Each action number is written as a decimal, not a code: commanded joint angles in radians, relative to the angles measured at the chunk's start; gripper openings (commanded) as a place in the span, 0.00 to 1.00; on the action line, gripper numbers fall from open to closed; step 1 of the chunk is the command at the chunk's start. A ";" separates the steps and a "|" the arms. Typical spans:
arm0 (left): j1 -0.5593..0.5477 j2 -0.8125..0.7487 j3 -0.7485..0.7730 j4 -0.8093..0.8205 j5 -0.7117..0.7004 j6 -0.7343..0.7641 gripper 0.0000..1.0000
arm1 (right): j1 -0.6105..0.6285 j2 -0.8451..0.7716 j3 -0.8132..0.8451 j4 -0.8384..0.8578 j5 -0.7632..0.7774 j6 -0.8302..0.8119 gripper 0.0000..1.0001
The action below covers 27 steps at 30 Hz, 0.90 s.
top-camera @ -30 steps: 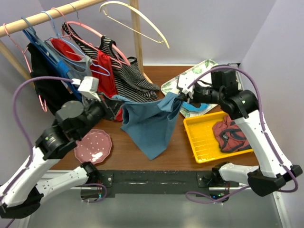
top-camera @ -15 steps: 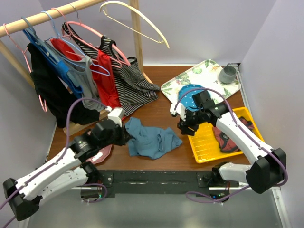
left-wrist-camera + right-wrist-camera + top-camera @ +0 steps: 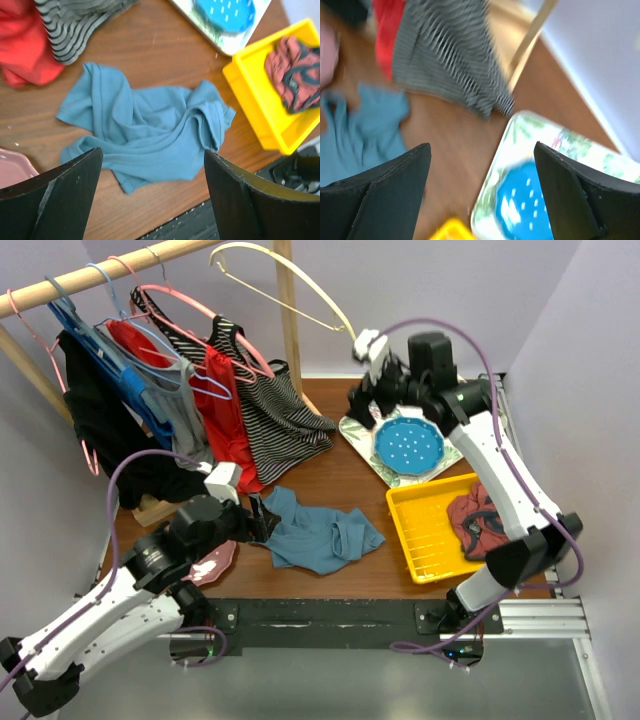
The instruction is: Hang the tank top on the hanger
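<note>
Crumpled tank top (image 3: 320, 532) lower centre, long axis left-right, just beside left gripper (image 3: 262, 520), jaws spread, empty. Upper right: right gripper (image 3: 368, 390) near hanger (image 3: 290, 285) tip, likewise released.

Top external view: fixed above and behind both arm bases, facing forward and down, far enough to take in the whole table (image 3: 330, 475). Left wrist view: low and close, aimed steeply down between the left gripper's fingers (image 3: 55, 200) at the tank top (image 3: 145, 135). Right wrist view: higher, motion-blurred, tilted down past the right gripper's fingers (image 3: 580, 195). All three share the tank top, blue plate (image 3: 409, 444) and striped garment (image 3: 280, 410); top external and left wrist also share the yellow bin (image 3: 250, 95)
</note>
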 commanded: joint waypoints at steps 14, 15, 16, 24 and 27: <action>-0.001 -0.100 0.017 0.030 -0.147 0.034 0.91 | -0.039 0.443 0.711 0.189 0.054 0.480 0.82; -0.001 -0.093 0.021 0.028 -0.147 0.034 0.91 | -0.039 0.468 0.724 0.192 0.036 0.482 0.81; -0.001 -0.090 0.021 0.027 -0.145 0.034 0.91 | -0.040 0.478 0.732 0.198 0.031 0.486 0.78; -0.001 -0.086 0.023 0.019 -0.145 0.025 0.90 | -0.039 0.528 0.764 0.211 -0.059 0.465 0.37; -0.001 -0.084 0.024 0.019 -0.142 0.025 0.90 | -0.039 0.533 0.772 0.206 -0.092 0.433 0.11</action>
